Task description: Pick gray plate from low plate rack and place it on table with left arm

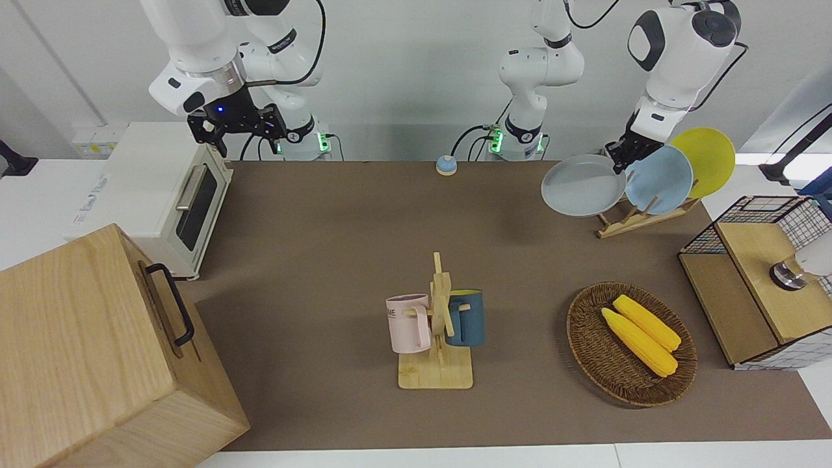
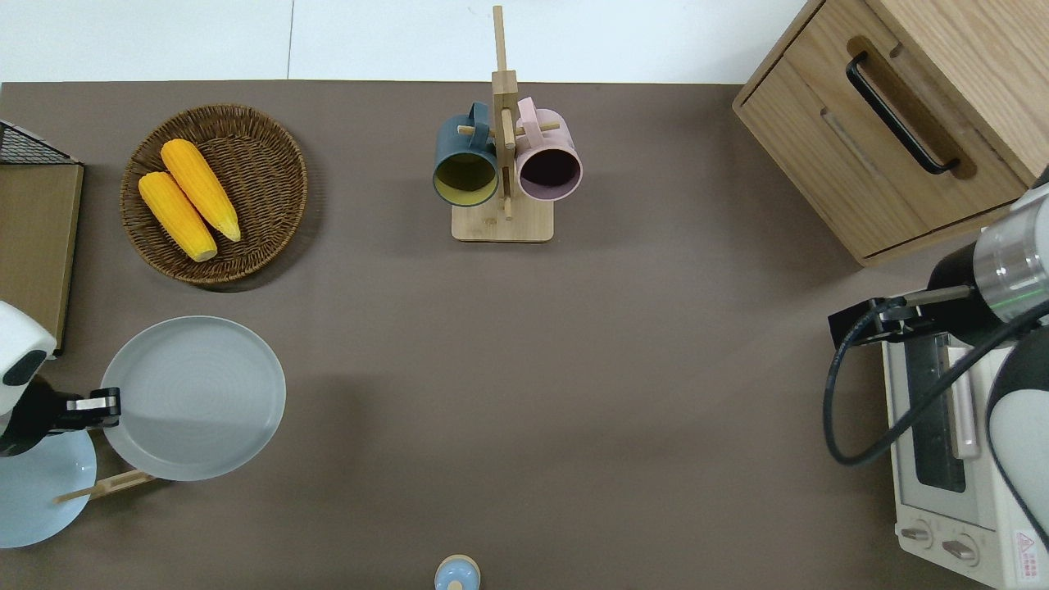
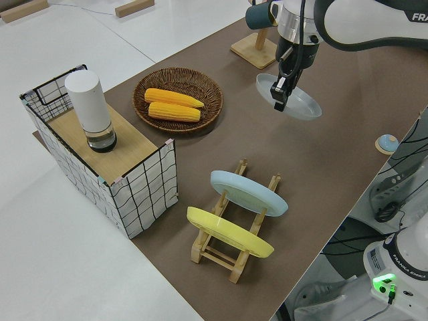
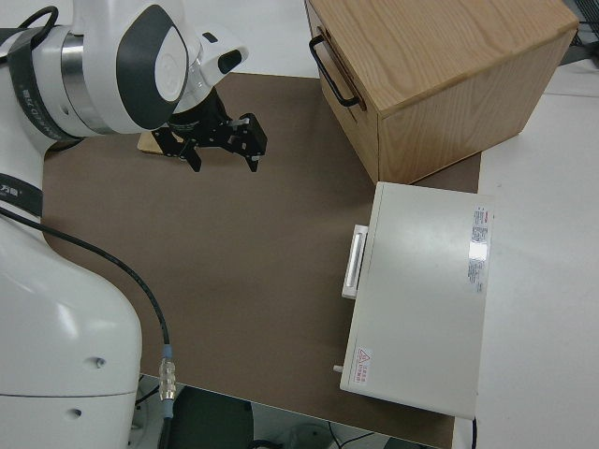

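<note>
My left gripper (image 1: 617, 158) is shut on the rim of the gray plate (image 1: 582, 185) and holds it nearly flat in the air. In the overhead view the plate (image 2: 197, 397) hangs over bare table (image 2: 508, 393) just beside the low plate rack (image 2: 106, 486), with the gripper (image 2: 106, 407) at the plate's edge. The rack (image 3: 227, 247) still holds a sky-blue plate (image 3: 247, 192) and a yellow plate (image 3: 227, 231). The left side view shows the gripper (image 3: 279, 100) on the gray plate (image 3: 297, 100). My right arm is parked, its gripper (image 4: 225, 140) open.
A wicker basket (image 2: 270, 123) with two corn cobs lies farther from the robots than the plate. A wire basket with a wooden shelf (image 1: 754, 273) stands at the left arm's end. The mug stand (image 1: 437, 325), a small bell (image 1: 446, 165), a toaster oven (image 1: 162, 195) and a wooden cabinet (image 1: 97, 351) are also here.
</note>
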`<action>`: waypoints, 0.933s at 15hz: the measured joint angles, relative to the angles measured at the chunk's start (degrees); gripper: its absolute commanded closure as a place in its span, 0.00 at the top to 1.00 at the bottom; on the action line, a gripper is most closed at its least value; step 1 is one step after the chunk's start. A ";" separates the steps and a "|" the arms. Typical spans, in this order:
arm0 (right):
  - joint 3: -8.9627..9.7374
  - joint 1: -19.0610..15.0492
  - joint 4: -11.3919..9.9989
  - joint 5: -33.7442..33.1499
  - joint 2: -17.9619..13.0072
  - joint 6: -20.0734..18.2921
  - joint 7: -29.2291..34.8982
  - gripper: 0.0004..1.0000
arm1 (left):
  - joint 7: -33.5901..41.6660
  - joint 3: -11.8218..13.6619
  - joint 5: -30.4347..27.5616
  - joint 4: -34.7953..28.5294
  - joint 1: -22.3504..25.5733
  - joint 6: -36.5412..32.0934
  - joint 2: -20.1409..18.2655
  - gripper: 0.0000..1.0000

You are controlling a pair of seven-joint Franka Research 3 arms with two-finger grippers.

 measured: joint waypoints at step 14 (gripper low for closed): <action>0.00 0.00 0.00 0.00 0.00 0.00 0.00 0.98 | -1.46 -3.99 -5.06 -14.30 0.00 7.81 -3.33 0.00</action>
